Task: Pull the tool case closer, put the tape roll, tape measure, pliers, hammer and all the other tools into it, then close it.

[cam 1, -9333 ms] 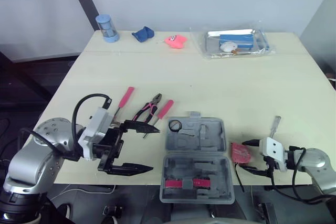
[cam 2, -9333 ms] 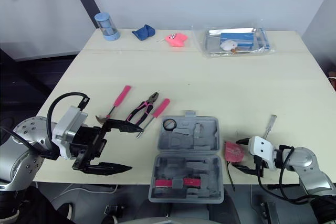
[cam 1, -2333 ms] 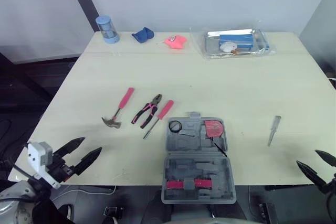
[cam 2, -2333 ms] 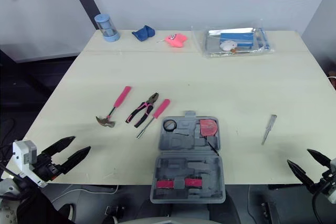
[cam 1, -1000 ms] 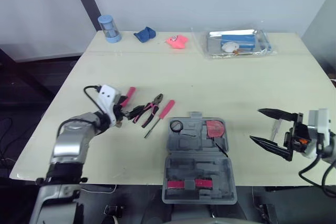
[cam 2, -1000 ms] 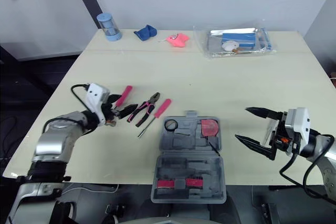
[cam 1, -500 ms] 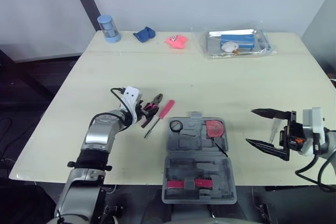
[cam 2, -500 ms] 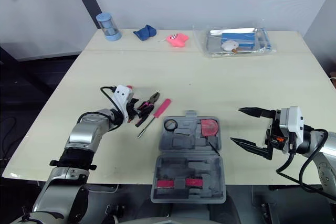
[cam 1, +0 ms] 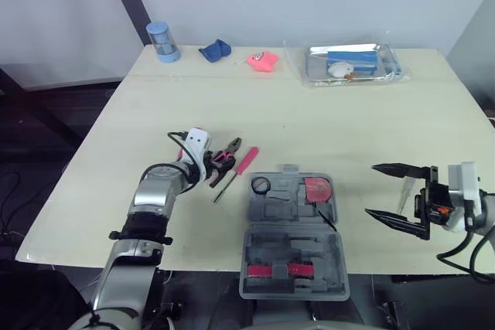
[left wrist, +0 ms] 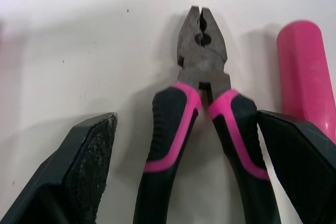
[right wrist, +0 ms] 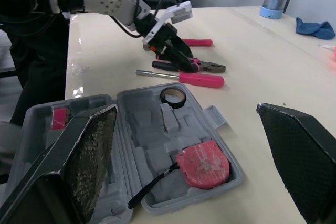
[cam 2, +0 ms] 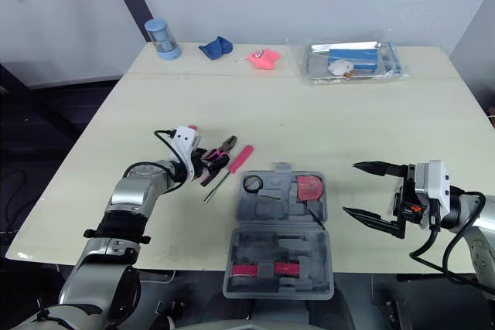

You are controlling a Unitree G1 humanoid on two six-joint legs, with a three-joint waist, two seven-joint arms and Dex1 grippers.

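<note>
Head view: my left tool reaches the pliers, left of the open tool case. My right tool hangs spread wide, right of the case.

Left wrist view: my spread fingers flank the pliers' handles.

Right wrist view: the tape roll and tape measure lie inside the case.

The tape measure, held beside the tool case by the right gripper nine seconds ago, now lies inside the case, in the far right pocket. The right gripper has let it go and hangs wide open, to the right of the case. The left gripper has moved from the table's near edge to the pliers; its open fingers now stand on both sides of the handles.
</note>
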